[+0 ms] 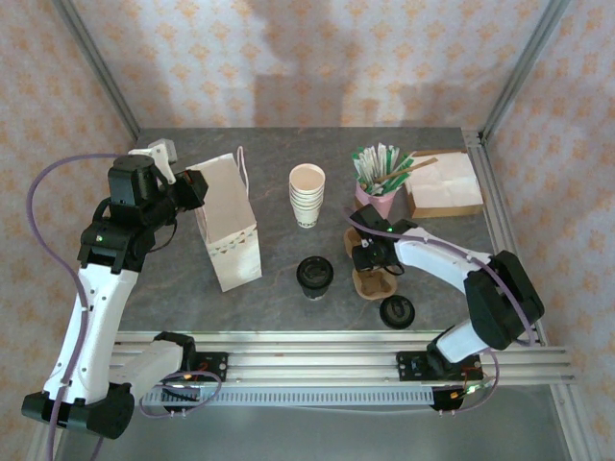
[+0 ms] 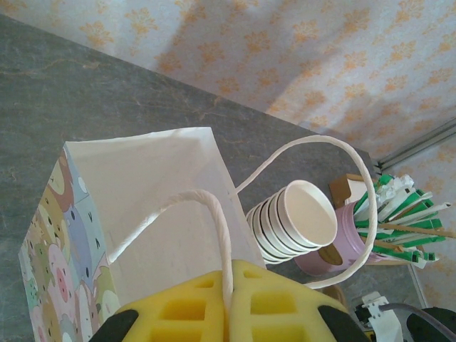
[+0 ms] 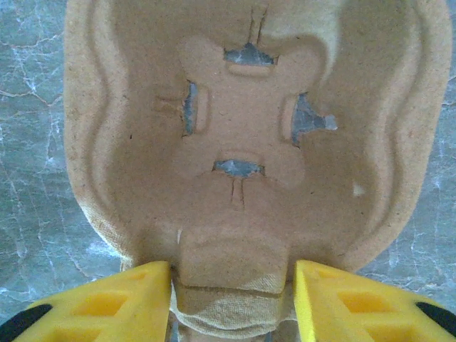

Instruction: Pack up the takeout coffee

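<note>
Grey tabletop [image 1: 183,303] is hosting setup: left gripper [image 2: 228,288] is clamping the bag handle [image 2: 217,221], right gripper [image 3: 231,274], jaws apart, is straddling the cup tray [image 3: 242,121], probably needing to close next.

The grey marbled desk [image 1: 269,307] carries a white paper bag [image 1: 231,226], upright at the left jaws. A pulp cup carrier [image 1: 368,285] lies flat, its narrow middle between the right jaws. The takeout coffee [image 1: 314,274] stands between the two pairs of jaws, nearer the right ones. A loose black lid [image 1: 396,310] lies near the right jaws. Beyond the right jaws stand a stack of lidless cups [image 1: 307,197], a pink holder [image 1: 380,202] and a tan napkin stack [image 1: 442,184].
</note>
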You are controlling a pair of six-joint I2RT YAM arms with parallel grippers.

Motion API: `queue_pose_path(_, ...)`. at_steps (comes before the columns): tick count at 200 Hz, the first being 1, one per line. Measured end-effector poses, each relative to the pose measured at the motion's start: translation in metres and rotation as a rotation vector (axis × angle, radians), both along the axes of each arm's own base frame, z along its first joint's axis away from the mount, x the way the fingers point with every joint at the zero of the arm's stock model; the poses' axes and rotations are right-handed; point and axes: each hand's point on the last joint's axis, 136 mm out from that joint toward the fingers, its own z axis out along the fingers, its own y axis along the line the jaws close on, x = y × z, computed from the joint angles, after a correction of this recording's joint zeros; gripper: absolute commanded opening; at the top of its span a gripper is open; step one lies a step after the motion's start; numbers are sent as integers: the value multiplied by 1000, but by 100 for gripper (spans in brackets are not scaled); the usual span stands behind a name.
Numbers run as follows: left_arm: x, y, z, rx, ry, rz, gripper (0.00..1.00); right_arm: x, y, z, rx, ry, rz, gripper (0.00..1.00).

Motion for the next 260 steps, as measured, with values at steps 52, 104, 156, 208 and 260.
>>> queue_pose_path(52,0,0,0,0,0,0,8,-1,0,0,3,6,-6,43)
queue_pose_path(104,0,0,0,0,0,0,8,-2,0,2,7,17,-26,41)
queue_pose_path(156,0,0,0,0,0,0,8,-1,3,24,62,-16,-72,41)
queue_pose_path(208,0,0,0,0,0,0,8,-8,6,52,148,-48,-102,39)
queue_pose_path(260,-1,-8,-1,-19,6,-41,8,-27,2,103,263,-100,-114,38)
